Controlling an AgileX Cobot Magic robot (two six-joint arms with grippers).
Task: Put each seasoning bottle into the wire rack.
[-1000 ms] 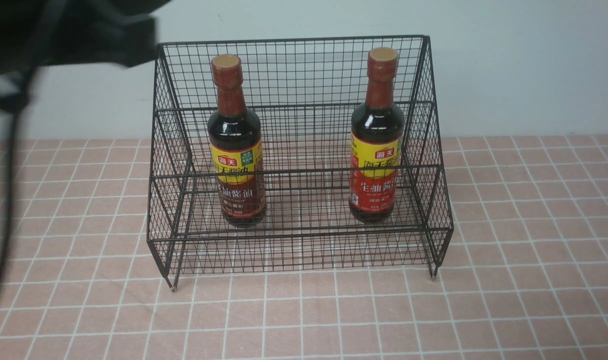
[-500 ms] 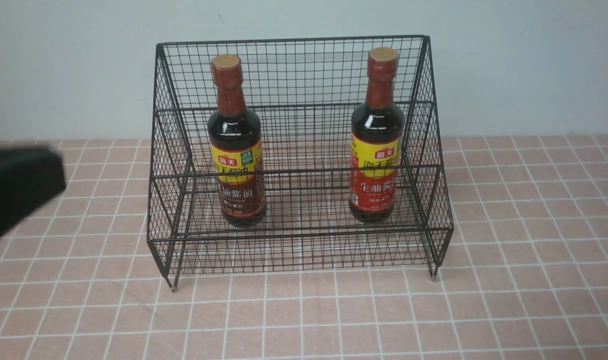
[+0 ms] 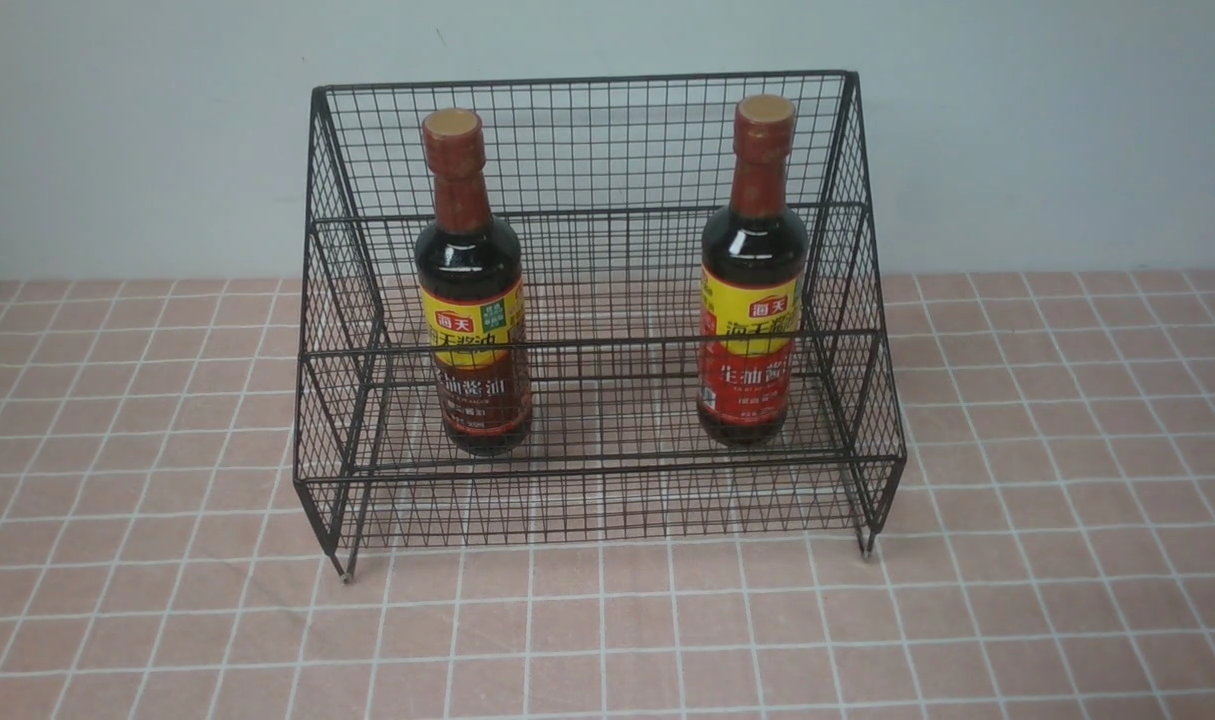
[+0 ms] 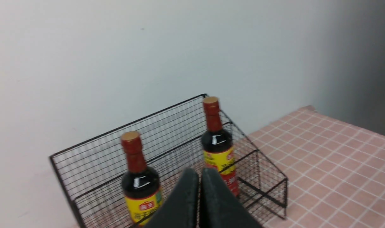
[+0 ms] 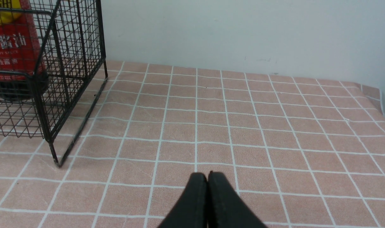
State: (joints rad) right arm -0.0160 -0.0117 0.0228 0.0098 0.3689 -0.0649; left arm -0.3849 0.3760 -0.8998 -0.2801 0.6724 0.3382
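Observation:
Two dark seasoning bottles stand upright inside the black wire rack [image 3: 587,335]. The brown-labelled bottle [image 3: 470,290] is on the rack's left side, the red-labelled bottle [image 3: 752,280] on its right. Neither arm shows in the front view. In the left wrist view my left gripper [image 4: 199,172] is shut and empty, well back from the rack [image 4: 262,186], with both bottles [image 4: 138,177] [image 4: 217,142] beyond it. In the right wrist view my right gripper [image 5: 207,176] is shut and empty above the tablecloth, off the rack's right end [image 5: 68,79], where the red-labelled bottle [image 5: 11,47] shows through the wires.
A pink tablecloth with white grid lines [image 3: 967,600] covers the table. A pale wall [image 3: 1047,130] rises right behind the rack. The cloth's right edge [image 5: 381,101] shows in the right wrist view.
The left arm, dark and blurred at the upper left a second ago, dropped to the left edge and then left the front view. Bottles and rack have not moved.

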